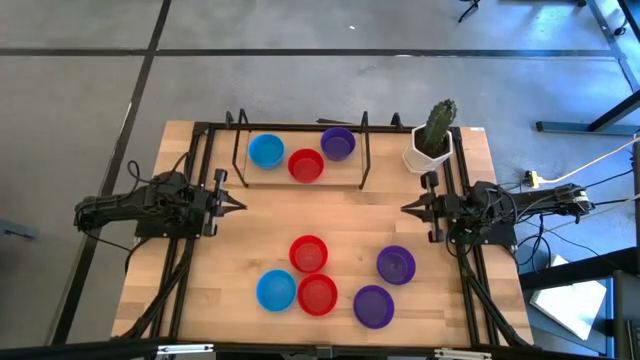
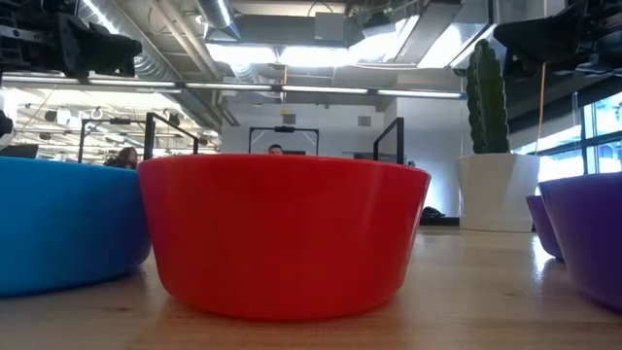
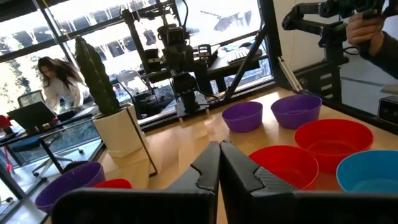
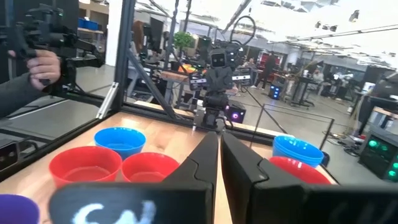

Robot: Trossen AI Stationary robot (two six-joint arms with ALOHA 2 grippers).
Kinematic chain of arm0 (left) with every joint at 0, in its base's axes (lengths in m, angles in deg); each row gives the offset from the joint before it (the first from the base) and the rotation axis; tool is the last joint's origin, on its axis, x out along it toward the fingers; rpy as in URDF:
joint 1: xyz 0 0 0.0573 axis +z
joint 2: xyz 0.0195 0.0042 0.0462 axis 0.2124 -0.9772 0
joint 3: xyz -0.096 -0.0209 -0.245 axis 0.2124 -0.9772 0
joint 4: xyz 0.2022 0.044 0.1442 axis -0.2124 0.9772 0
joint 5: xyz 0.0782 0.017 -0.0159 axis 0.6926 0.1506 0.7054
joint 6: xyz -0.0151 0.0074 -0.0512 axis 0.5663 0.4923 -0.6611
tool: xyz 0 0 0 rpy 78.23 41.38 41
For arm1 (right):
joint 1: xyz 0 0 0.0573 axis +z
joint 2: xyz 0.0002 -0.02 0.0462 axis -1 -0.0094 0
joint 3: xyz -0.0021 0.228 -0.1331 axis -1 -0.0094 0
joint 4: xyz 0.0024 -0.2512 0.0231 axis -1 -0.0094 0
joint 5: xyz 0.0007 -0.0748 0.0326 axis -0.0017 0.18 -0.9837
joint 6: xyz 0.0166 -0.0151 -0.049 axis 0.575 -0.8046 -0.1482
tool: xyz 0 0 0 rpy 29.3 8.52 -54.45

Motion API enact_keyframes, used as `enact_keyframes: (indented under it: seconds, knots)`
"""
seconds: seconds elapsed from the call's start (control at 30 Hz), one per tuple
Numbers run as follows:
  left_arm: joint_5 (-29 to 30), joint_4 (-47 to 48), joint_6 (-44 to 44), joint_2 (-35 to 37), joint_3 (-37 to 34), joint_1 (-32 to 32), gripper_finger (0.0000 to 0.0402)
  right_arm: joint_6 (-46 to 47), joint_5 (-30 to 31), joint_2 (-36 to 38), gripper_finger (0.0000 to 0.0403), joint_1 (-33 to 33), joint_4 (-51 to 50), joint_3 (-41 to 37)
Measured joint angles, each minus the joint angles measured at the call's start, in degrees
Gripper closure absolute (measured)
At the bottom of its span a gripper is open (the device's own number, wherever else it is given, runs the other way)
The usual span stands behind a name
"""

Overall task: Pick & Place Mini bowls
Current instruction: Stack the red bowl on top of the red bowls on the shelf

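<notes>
Four mini bowls stand on the table's far side inside a black wire frame [image 1: 300,185]: two stacked blue bowls [image 1: 265,150], a red bowl [image 1: 305,165] and a purple bowl [image 1: 338,143]. Several more stand near the front edge: a red bowl [image 1: 308,253], a blue bowl [image 1: 276,290], a second red bowl [image 1: 317,294] and two purple bowls [image 1: 396,264] [image 1: 373,306]. My left gripper [image 1: 243,207] [image 3: 219,149] is shut at the table's left, pointing level toward the middle. My right gripper [image 1: 404,208] [image 4: 219,140] is shut at the right, facing it. Neither touches a bowl.
A white pot with a green cactus [image 1: 432,140] stands at the far right corner. Bare wood [image 1: 325,212] lies between the two grippers. Black frame bars run along both table sides. A person's hand [image 3: 367,31] holds a device beyond the table's near edge.
</notes>
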Motion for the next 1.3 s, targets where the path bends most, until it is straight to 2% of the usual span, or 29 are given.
enact_keyframes:
  seconds: [0.5, 0.63, 0.8, 1.03, 1.17, 1.3]
  knots:
    - [0.76, 0.00, -0.20, 0.00, 0.00, 0.00, 0.0398, 0.34, 1.26, -0.09, 0.0381, 0.00, -0.50, -0.48]
    - [1.60, -0.02, -0.20, 0.00, 0.00, 0.00, 0.0398, 1.75, 1.03, -3.30, 0.0395, 0.23, 5.97, -0.48]
    - [1.58, -0.50, -0.15, 0.00, 0.02, 0.00, 0.0398, 2.91, 0.70, -15.09, 0.0395, 1.31, 14.10, 2.27]
    - [1.56, -0.48, -0.56, 0.00, 0.02, 0.00, 0.0398, 5.45, 1.30, -41.40, 0.0397, 1.31, 12.06, 18.80]
    - [1.55, -0.48, -1.57, 0.00, 0.02, 0.00, 0.0398, 8.79, 2.59, -56.19, 0.0386, 0.74, 3.25, 32.66]
    - [1.56, -0.44, -1.55, 0.00, 0.02, 0.00, 0.0398, 5.50, 2.78, -68.44, 0.0383, 0.74, -11.62, 49.28]
